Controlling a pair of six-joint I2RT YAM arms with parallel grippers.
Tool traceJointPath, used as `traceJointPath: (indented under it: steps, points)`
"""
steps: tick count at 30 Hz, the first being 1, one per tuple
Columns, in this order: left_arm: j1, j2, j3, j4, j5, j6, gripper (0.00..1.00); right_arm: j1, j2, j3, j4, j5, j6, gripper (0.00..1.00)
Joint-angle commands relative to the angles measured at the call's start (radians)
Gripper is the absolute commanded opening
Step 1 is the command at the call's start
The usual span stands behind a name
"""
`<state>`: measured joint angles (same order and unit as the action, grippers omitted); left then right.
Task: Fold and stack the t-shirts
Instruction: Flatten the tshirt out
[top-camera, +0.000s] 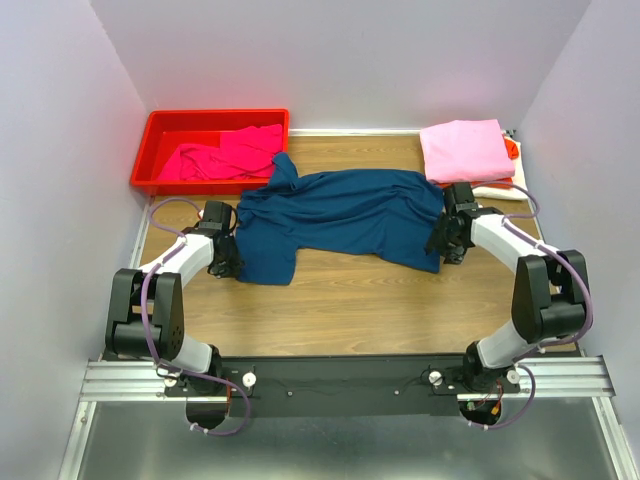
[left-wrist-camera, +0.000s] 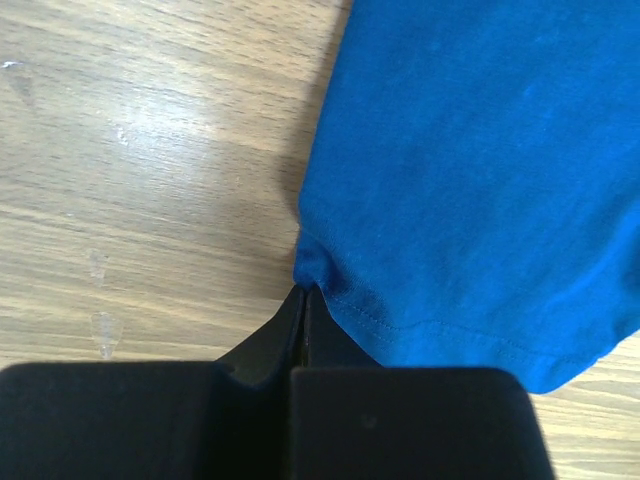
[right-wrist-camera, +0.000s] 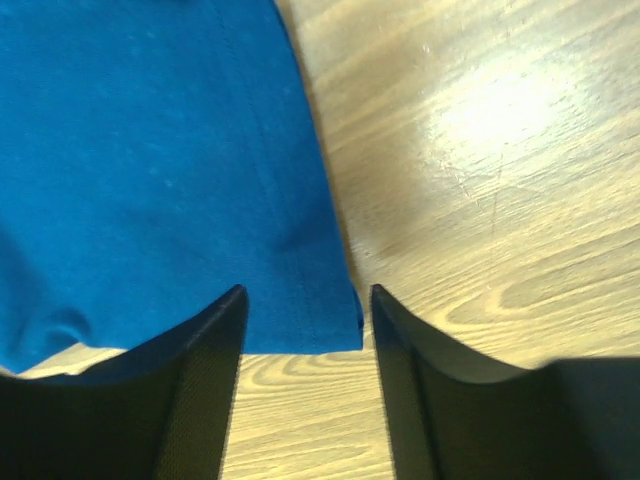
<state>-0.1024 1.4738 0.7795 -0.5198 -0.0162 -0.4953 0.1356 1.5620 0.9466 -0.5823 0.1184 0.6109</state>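
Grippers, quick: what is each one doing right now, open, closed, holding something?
Left gripper: closed, pinching the edge of the navy t-shirt.
Right gripper: open, straddling a corner of the same t-shirt, not gripping it.

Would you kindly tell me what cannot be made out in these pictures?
1. Top view: what lies under the light pink shirt, which covers all but orange and cream slivers.
2. Left wrist view: how much navy shirt the left gripper pinches; its own fingers hide that.
3. Top view: right gripper's opening, too small.
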Motion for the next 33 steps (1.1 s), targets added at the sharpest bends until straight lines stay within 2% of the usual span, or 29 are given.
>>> traceJointPath:
  steps: [1,6,8,15,20,21,25,28,31,33]
  points:
    - [-0.01,0.014,-0.029,-0.003,0.042,0.011,0.0,-0.008,0.03,-0.003,-0.05,-0.011,0.004,0.55]
    - [-0.01,0.019,-0.028,0.0,0.047,0.014,0.0,-0.007,0.035,-0.012,-0.06,-0.034,0.0,0.5]
    - [-0.01,0.02,-0.026,0.0,0.05,0.015,0.0,-0.007,0.046,-0.015,-0.065,-0.045,-0.002,0.44]
    - [-0.01,0.008,-0.026,-0.002,0.045,0.015,0.0,-0.008,0.081,-0.02,-0.073,-0.06,-0.013,0.42]
    - [-0.011,0.003,-0.026,0.0,0.044,0.015,0.0,-0.008,0.098,-0.035,-0.076,-0.068,-0.019,0.37]
    - [-0.01,0.003,-0.026,0.0,0.045,0.015,0.0,-0.008,0.101,-0.038,-0.076,-0.069,-0.02,0.35]
    - [-0.01,0.002,-0.025,0.004,0.047,0.017,0.0,-0.007,0.115,-0.048,-0.079,-0.074,-0.023,0.15]
    - [-0.01,-0.05,-0.007,0.012,0.062,0.015,0.0,-0.007,0.099,-0.039,-0.103,-0.08,-0.037,0.06]
    - [-0.008,-0.127,0.035,0.003,0.073,-0.02,0.0,-0.007,0.083,-0.022,-0.152,-0.112,-0.051,0.0]
    - [-0.008,-0.165,0.059,-0.006,0.073,-0.041,0.0,-0.008,0.061,-0.02,-0.18,-0.15,-0.057,0.0]
